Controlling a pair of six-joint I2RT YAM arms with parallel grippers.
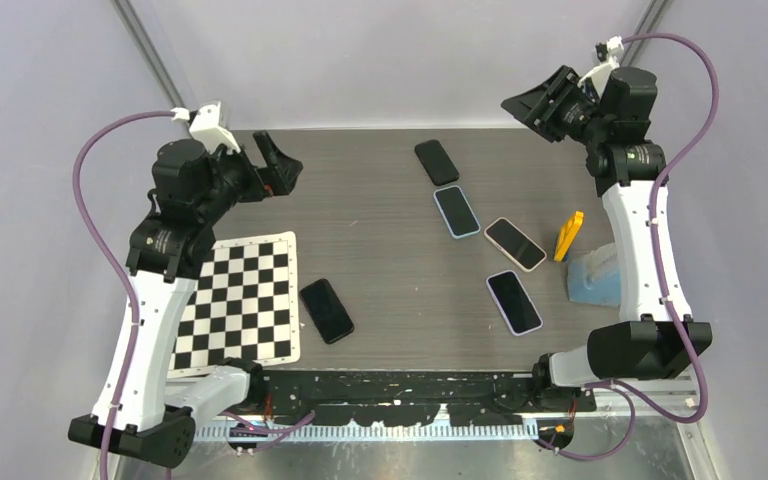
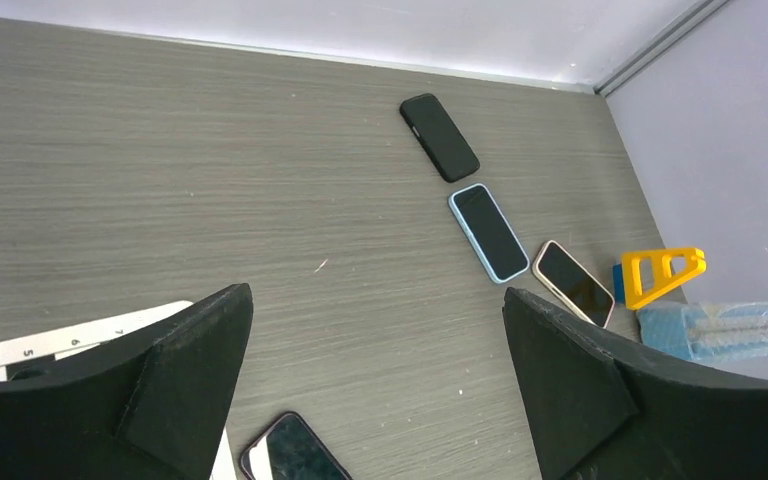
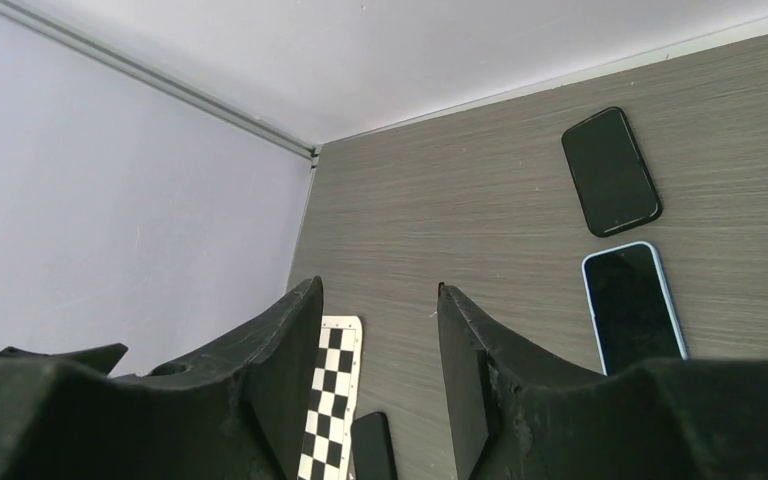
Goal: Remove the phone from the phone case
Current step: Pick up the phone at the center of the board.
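Overhead view of a dark grey wood-grain table (image 1: 390, 190) with two black-and-white robot arms at its near edge. Five phones lie flat on it, screens dark, with no brand name legible on any.

Three sit in coloured cases in a loose row on the right side: a blue-cased phone (image 1: 457, 211), a pink-cased phone (image 1: 515, 243) nearer and to its right, and a lilac-cased phone (image 1: 514, 301) nearest the arms (which one the task means cannot be told). A far black phone (image 1: 436, 161) lies beyond the blue one. A near black phone (image 1: 326, 310) lies just beside a checkerboard sheet (image 1: 240, 300) on the left.

The only writing on the table is small numerals on the sheet's white border, seen in the left wrist view; they look like 4, 5 and 7.

The left gripper (image 1: 275, 165) hangs above the far left of the table, fingers spread wide and holding nothing. The right gripper (image 1: 540, 105) is raised over the far right corner, fingers partly parted, nothing between them.

A yellow plastic tool (image 1: 568, 236) stands just beside a pale blue object (image 1: 595, 278) at the right edge.
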